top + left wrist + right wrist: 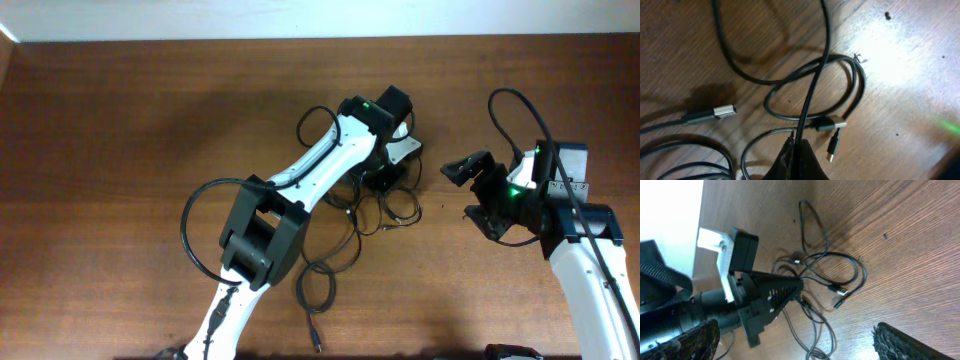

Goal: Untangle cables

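Note:
The cables lie as a loose tangle of thin black cords at the table's middle, with one loop trailing toward the front. My left gripper sits over the tangle. In the left wrist view the left gripper is shut on one strand, which runs up and away across a coiled loop. Metal-tipped plugs rest on the wood. My right gripper hangs open to the right of the tangle, apart from it. In the right wrist view the right gripper has nothing between its fingers.
The brown wooden table ends at a white wall along the back. The left arm crosses the centre diagonally, its own thick cable looping out on the left. The right arm stands at the right edge.

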{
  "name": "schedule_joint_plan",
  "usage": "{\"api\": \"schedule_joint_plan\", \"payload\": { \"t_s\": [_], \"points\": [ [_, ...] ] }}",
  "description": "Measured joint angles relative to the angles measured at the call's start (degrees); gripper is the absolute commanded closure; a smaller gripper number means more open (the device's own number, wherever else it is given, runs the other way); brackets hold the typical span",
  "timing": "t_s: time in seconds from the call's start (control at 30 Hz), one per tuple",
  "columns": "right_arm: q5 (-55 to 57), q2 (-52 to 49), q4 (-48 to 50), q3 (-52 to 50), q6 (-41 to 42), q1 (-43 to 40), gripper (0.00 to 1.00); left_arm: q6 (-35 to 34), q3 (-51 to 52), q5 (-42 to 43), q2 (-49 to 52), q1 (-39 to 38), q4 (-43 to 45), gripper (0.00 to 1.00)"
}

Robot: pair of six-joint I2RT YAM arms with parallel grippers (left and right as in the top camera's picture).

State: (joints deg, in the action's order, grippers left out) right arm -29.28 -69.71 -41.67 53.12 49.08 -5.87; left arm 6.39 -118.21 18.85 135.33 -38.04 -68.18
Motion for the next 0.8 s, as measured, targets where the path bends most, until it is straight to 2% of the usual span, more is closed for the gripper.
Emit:
{"api": "schedule_joint_plan", "payload": {
  "t_s": [0.1, 0.23, 0.33, 0.57, 0.7, 0.8],
  "points": [
    [3.50, 0.00, -0.39, 0.00, -0.04, 0.00, 0.02, 0.26, -4.59, 4.17, 0.00, 0.02, -4.59, 1.00],
    [6.12, 0.00, -1.01, 0.00, -0.04, 0.00, 0.02, 1.46, -21.66, 11.61, -2.73, 0.00, -11.93, 1.00],
    [6.64, 0.00, -1.01, 0.00, 0.00, 0.00, 0.01, 1.53, -27.87, 13.11, -7.82, 0.02, -14.64, 1.00],
    [-0.90, 0.00, 8.11, 0.00, -1.07, -0.04, 0.02, 1.53, -29.00, 15.76, -11.06, 0.02, -15.10, 1.00],
    [-2.34, 0.00, 10.88, 0.00, -11.63, -0.04, 0.02, 1.51, -29.00, 23.69, -12.11, 0.02, -14.84, 1.00],
    [-2.78, 0.00, 11.13, 0.00, -14.93, -0.04, 0.02, 1.07, -29.00, 26.73, -15.50, 0.02, -13.00, 1.00]
  ]
}}
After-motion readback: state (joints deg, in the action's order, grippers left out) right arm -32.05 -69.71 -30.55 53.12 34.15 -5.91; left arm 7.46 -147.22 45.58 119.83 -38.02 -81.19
